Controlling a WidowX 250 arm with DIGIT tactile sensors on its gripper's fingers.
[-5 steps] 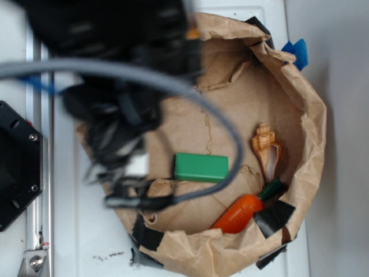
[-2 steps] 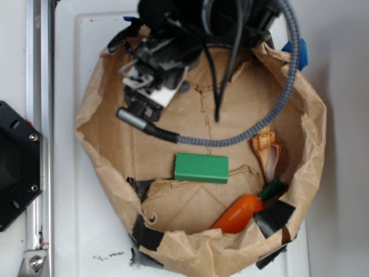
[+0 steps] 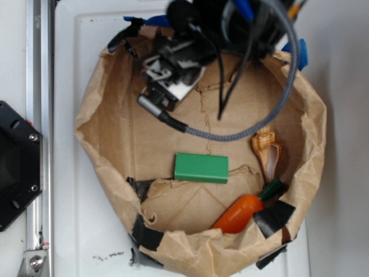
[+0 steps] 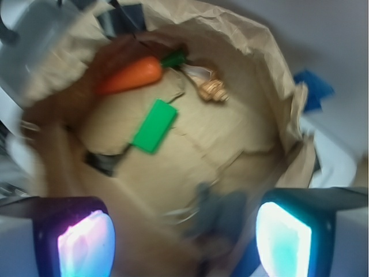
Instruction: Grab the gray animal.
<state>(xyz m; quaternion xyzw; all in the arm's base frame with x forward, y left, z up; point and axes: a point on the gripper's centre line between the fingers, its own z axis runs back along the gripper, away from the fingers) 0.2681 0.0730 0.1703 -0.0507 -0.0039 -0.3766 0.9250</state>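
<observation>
In the exterior view we begin at the left with a black plate (image 3: 14, 167) and a metal rail (image 3: 39, 115) on the white surface (image 3: 81, 242). Next comes the crumpled brown paper basin (image 3: 104, 144), patched with black tape, which holds everything else. The arm hangs over the basin's upper edge, its gripper (image 3: 167, 78) a dark, partly blurred tangle from which a gray braided cable (image 3: 242, 134) sweeps down and right. Below the cable lies a green block (image 3: 201, 168), flat on the paper, well apart from the arm. Further right an orange toy carrot (image 3: 237, 213) with a green stem leans toward the basin's lower wall, and just above its stem sits a tan seashell (image 3: 266, 149). A scrap of blue tape (image 3: 298, 52) shows at the upper right rim.

In the wrist view the gray animal (image 4: 222, 210) appears as a blurred gray shape low in the frame, lying on the paper between the two glowing fingers (image 4: 85, 242) — these stand spread wide, one on each side, neither touching it. Its ears and string are too smeared for us to make out. In the exterior view the arm hides it.
</observation>
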